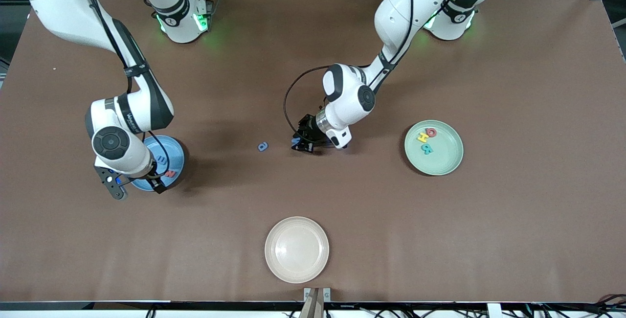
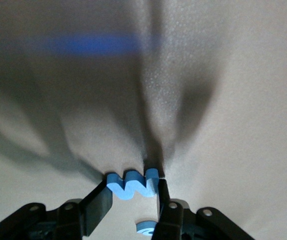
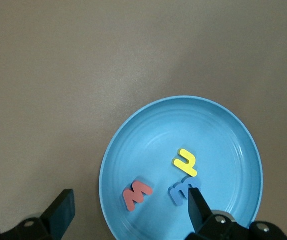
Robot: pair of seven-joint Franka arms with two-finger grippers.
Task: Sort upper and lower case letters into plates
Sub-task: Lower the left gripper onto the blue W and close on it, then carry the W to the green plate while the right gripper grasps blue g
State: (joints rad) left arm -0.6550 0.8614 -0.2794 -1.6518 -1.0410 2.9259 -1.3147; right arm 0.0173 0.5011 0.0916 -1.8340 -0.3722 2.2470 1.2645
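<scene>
1. Left pincer [image 2: 132, 210]: low at the middle of the surface [image 1: 313, 63], its two fingers [image 2: 97, 209] set either side of a blue W-shaped letter [image 2: 132, 183]. They stand part-way closed and appear to touch the piece's ends; whether the grip is firm cannot be told.
2. Blue W-shaped letter: lies flat on the surface, apparently not lifted.
3. Small blue letter [image 1: 263, 147]: loose on the surface, just beside the left pincer, toward the right arm's end.
4. Right pincer [image 3: 128, 212]: fully open, holding nothing, waiting over the blue plate [image 3: 233, 135].
5. Blue plate: holds a yellow letter [image 3: 185, 163], a red letter [image 3: 136, 194] and a blue letter [image 3: 179, 192].
6. Mint green plate [image 1: 447, 164]: toward the left arm's end; holds a yellow, a red and a teal letter, clustered together.
7. Cream plate [image 1: 297, 249]: nearest the front camera, no letters in it.
8. Step in hand, judged: pickup of the W-shaped piece.
9. Next move, judged: secure the pinch, lift straight, read the case, carry to the matching plate.
</scene>
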